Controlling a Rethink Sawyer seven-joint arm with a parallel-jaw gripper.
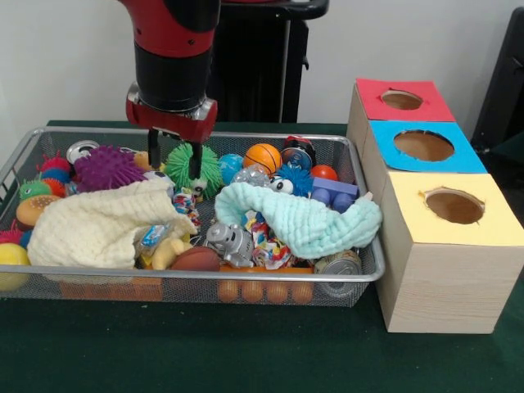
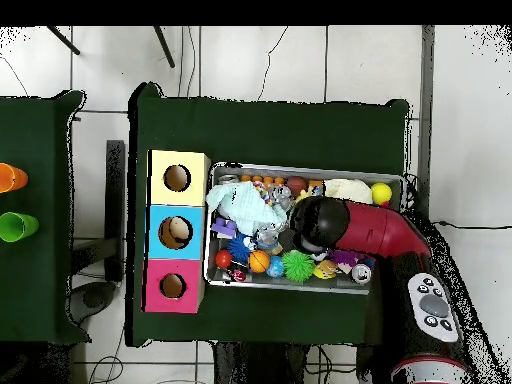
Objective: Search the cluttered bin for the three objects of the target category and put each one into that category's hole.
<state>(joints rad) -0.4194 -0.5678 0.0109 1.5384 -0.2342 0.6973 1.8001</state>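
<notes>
The silver wire-mesh bin (image 1: pixel 205 275) sits on the green table, full of toys; it also shows in the overhead view (image 2: pixel 300 168). My gripper (image 1: pixel 176 160) hangs over the bin's back middle with its fingers apart and nothing between them. It is just above a green spiky ball (image 1: pixel 185 166) and the edge of a cream cloth (image 1: pixel 98 225). In the overhead view the arm's black end (image 2: pixel 315 222) hides the gripper. Three wooden boxes with round holes stand beside the bin: red-topped (image 1: pixel 401 100), blue-topped (image 1: pixel 423 145) and yellow-topped (image 1: pixel 454 205).
The bin also holds a mint cloth (image 1: pixel 303 221), a purple spiky ball (image 1: pixel 106 168), an orange basketball (image 1: pixel 262 157), a brown football (image 1: pixel 196 259), a silver robot toy (image 1: pixel 232 241), a tin can (image 1: pixel 337 264) and a yellow ball (image 1: pixel 10 258).
</notes>
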